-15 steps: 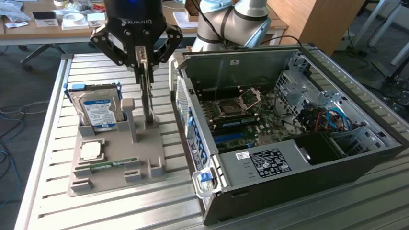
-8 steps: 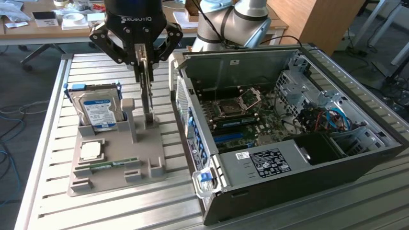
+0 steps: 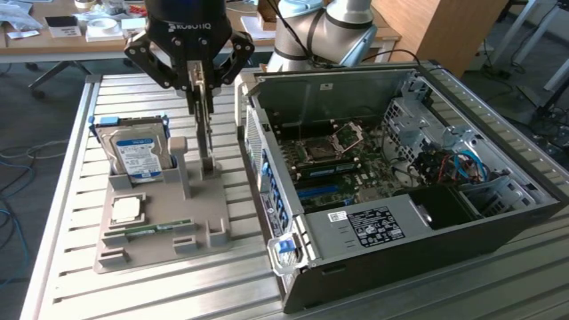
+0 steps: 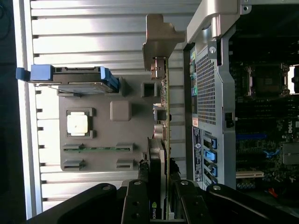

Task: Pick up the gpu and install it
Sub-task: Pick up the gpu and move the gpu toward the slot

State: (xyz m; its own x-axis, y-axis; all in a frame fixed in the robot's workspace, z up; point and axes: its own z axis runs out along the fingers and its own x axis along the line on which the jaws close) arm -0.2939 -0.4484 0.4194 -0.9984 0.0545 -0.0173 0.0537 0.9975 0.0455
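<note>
In the exterior view, the work surface is a table (image 3: pixel 53 267) of grey metal slats. Behind it is an office room with wooden desks (image 3: pixel 53 41) covered in small items, and the pale robot arm (image 3: pixel 331 27) stands at the back edge. A grey holder tray (image 3: pixel 209 233) lies on the slats. It carries a hard drive (image 3: pixel 135 157) standing upright, a square processor chip (image 3: pixel 127 210) and a green RAM stick (image 3: pixel 158 229). On the exterior view's right, just beside the tray, the open computer case (image 3: pixel 498 220) lies with its motherboard visible. The gripper (image 3: pixel 202 93) hangs above the tray, closed on the top of the gpu (image 3: pixel 207 137). The gpu stands upright and edge-on, and its lower end is down at the tray's stand. I cannot tell if it is seated there or lifted.

The wrist view looks along the card. The fingers (image 4: pixel 135 200) press on both faces of the gpu (image 4: pixel 156 158). Its silver end bracket (image 4: pixel 159 39) is at the far end, between the tray and the rear panel (image 4: pixel 205 93) of the case.
</note>
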